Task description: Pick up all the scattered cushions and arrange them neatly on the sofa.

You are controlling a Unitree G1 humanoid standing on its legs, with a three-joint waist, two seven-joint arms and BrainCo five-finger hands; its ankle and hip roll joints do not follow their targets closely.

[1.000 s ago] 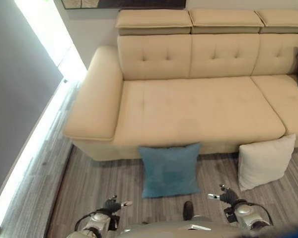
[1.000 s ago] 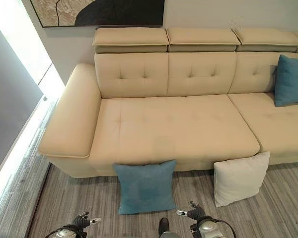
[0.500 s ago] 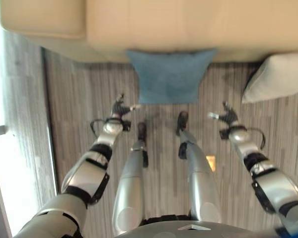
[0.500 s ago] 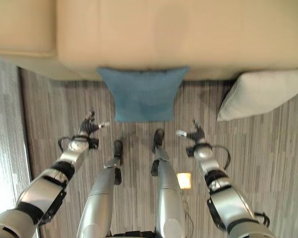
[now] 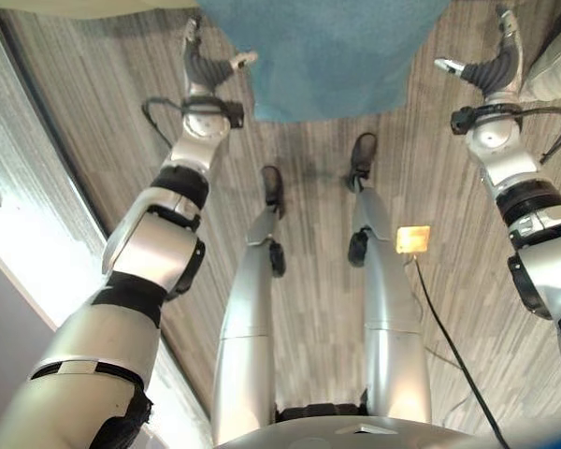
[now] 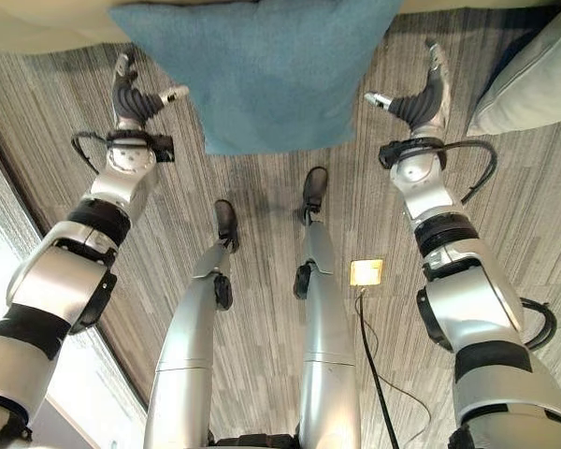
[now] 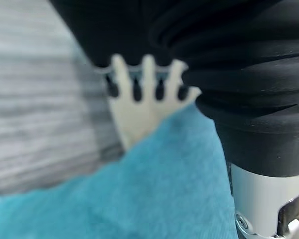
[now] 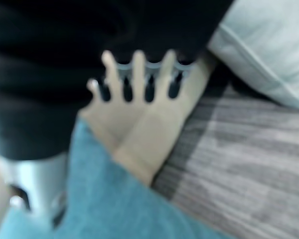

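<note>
1. Cushions are what we look for, but first comes the biggest thing, the sofa [image 6: 37, 23]. We see just its tan bottom edge along the far side.
2. Next is the floor [image 6: 262, 281], made of grey striped wood. It runs under all the things we see.
3. Then we see the blue cushion [image 6: 262, 70]. It stands on the floor in the middle, and its far edge is up against the front of the sofa. It sits between our two hands.
4. A white cushion [image 6: 533, 79] is on the floor too, at the far right. It leans by the sofa, well apart from the blue cushion.
5. Our left hand [image 6: 131, 98] is near the left side of the blue cushion. Its fingers point up and are straight, and the thumb sticks out toward the cushion. It holds nothing. In the left wrist view we see the hand [image 7: 139, 89] close up, with blue cloth just past it. We cannot tell if it touches the cloth.
6. Our right hand [image 6: 421, 98] is near the right side of the blue cushion. Its fingers are straight too, with the thumb out toward the cushion, and it holds nothing. In the right wrist view the hand [image 8: 139, 74] has the blue cushion on one side and the white cushion on the other.
7. A small square plate [image 6: 366, 272] shines yellow on the floor, near us.
</note>
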